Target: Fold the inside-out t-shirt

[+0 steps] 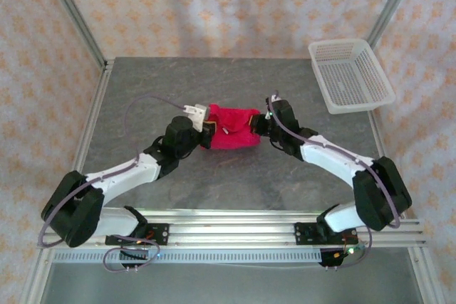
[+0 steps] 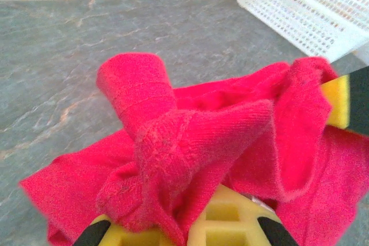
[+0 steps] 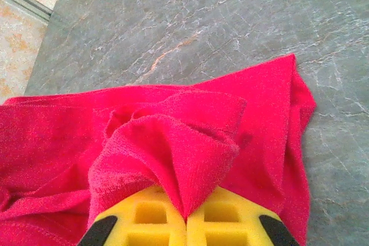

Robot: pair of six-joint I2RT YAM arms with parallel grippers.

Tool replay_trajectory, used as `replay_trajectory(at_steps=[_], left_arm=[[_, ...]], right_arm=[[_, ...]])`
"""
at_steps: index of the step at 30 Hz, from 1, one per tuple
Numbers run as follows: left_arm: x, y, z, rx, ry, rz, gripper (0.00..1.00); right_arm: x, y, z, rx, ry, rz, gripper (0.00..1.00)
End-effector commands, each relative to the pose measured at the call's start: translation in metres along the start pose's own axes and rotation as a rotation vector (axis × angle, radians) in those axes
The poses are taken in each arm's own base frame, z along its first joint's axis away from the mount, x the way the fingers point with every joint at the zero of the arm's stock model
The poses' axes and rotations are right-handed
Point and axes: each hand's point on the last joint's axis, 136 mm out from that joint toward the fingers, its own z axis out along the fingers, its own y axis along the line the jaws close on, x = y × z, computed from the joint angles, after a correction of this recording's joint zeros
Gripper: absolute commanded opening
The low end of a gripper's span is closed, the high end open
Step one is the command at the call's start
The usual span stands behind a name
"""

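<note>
The bright red t-shirt (image 1: 233, 127) is held up in a small bunch over the middle of the grey table, between my two arms. My left gripper (image 1: 207, 127) is at its left edge, shut on a pinched fold of the red cloth (image 2: 173, 159) between the yellow pads (image 2: 230, 223). My right gripper (image 1: 258, 124) is at its right edge, its yellow pads (image 3: 155, 217) shut on another raised fold of the t-shirt (image 3: 173, 154). The right gripper's yellow pad (image 2: 336, 101) pokes in at the right edge of the left wrist view. The rest of the shirt (image 3: 52, 136) hangs between the grippers above the table.
A white mesh basket (image 1: 350, 75) stands at the back right corner of the table; its wall (image 2: 300, 10) is also in the left wrist view. Bare grey tabletop (image 1: 214, 83) surrounds the shirt. Patterned walls and metal posts enclose the table.
</note>
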Motion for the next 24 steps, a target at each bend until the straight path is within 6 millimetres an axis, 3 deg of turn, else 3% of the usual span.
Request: replay_trajectory(at_steps=[1, 8, 15, 21, 24], left_arm=[[0.031, 0.022, -0.003, -0.101, 0.090, 0.007, 0.00], [0.024, 0.048, 0.028, -0.229, 0.167, 0.046, 0.00], [0.004, 0.094, 0.072, -0.252, 0.210, -0.111, 0.00], [0.035, 0.132, 0.109, -0.300, 0.315, -0.187, 0.00], [0.046, 0.142, 0.122, -0.276, 0.366, -0.275, 0.30]], right_arm=[[-0.011, -0.005, -0.002, 0.040, -0.054, -0.002, 0.01], [-0.042, -0.011, 0.043, 0.111, -0.030, -0.025, 0.00], [-0.062, -0.038, 0.104, 0.210, 0.054, -0.010, 0.00], [-0.042, -0.072, 0.165, 0.319, 0.244, 0.016, 0.00], [-0.035, -0.088, 0.179, 0.372, 0.290, 0.021, 0.00]])
